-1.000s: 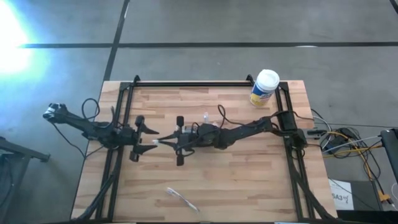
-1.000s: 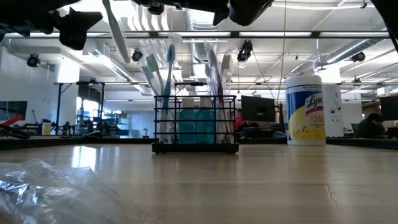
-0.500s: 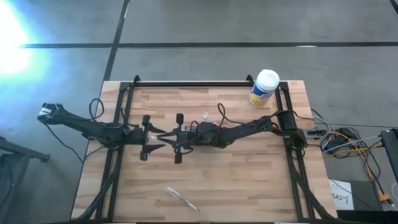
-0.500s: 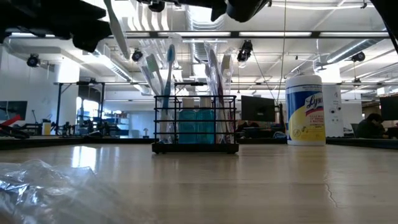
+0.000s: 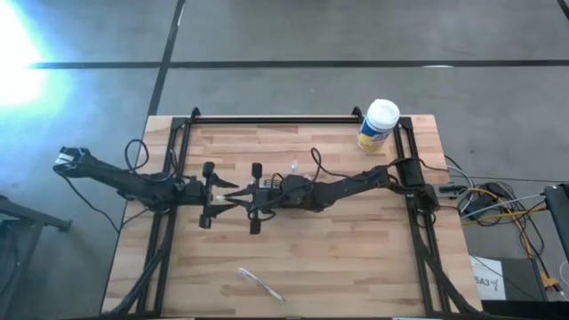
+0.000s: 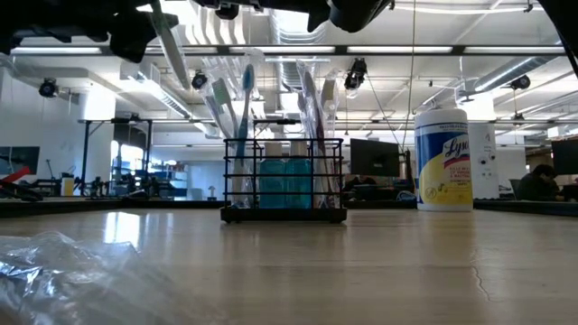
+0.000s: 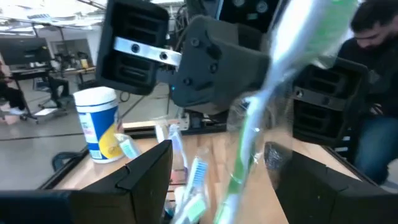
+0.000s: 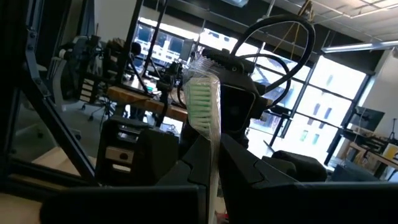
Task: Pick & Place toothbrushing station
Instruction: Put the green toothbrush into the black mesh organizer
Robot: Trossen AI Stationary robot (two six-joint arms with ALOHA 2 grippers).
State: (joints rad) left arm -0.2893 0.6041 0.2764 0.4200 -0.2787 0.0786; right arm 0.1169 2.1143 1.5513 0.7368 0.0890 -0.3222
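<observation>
Black wire-mesh toothbrushing station (image 6: pixel 284 179): upright mid-surface, holding toothbrushes.
Right end effector (image 5: pixel 242 203): clenched on a plastic-wrapped green-bristled toothbrush (image 8: pixel 205 106) above the wooden surface (image 5: pixel 356 258).
Left end effector (image 5: pixel 212 194): released, fingers flanking that toothbrush.

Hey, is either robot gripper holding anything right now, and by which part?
The right gripper is shut on the handle of a green toothbrush in clear wrapping, bristle head sticking out. The left gripper is open around it, holding nothing.
</observation>
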